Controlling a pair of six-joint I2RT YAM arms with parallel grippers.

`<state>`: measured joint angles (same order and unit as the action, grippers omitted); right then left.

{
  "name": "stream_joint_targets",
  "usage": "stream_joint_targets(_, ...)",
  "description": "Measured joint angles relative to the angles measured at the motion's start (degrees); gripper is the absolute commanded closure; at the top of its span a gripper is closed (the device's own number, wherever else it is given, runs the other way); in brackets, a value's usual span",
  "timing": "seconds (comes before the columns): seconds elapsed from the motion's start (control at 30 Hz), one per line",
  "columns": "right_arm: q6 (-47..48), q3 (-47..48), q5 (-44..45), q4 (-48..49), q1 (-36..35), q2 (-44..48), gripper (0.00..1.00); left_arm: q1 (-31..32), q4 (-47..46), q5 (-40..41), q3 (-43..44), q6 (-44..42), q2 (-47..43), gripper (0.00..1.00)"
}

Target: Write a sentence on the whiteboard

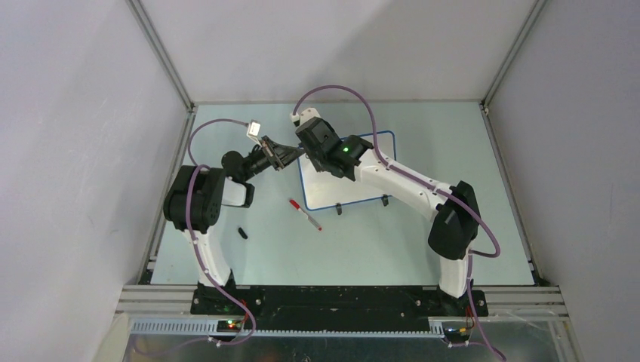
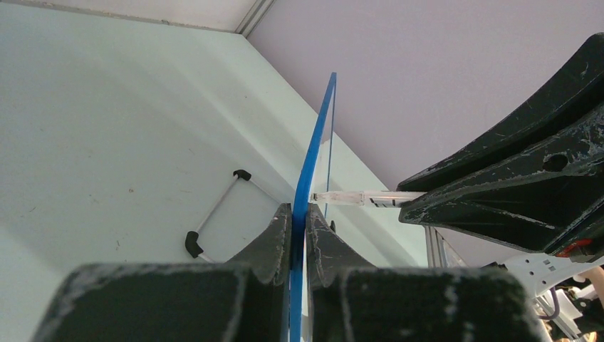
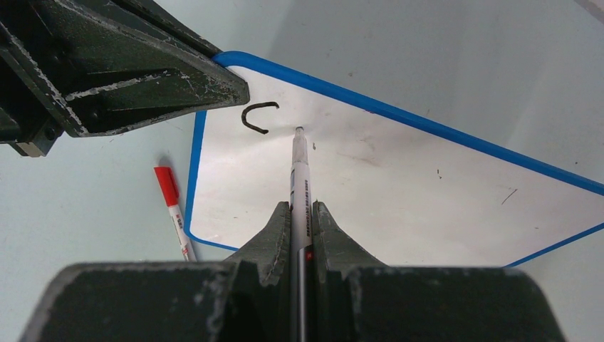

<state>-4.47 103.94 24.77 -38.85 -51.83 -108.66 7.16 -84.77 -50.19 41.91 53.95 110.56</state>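
The small rectangular white board with a thin blue rim (image 3: 399,185) sits mid-way across the pale green surface (image 1: 377,249). Its long axis runs left to right, slightly skewed, with the footed edge toward the arm bases. The left fingers (image 2: 279,231) are clamped on its left edge. The right fingers (image 3: 276,224) are clamped on a slim white-barrelled marker (image 3: 299,167), which points away from the wrist, tip just beside the sentence (image 3: 258,117), so far one black "c". Pressing hard could twist the board in its one-edged grip and skew the letters. A low wrist might smear wet ink.
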Motion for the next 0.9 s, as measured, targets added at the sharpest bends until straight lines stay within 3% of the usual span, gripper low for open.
stream_joint_targets(0.9, 0.04, 0.15, -2.54, -0.57, 0.04, -0.44, 1.0, 0.0, 0.04, 0.02, -0.02, -0.04, 0.0, 0.95)
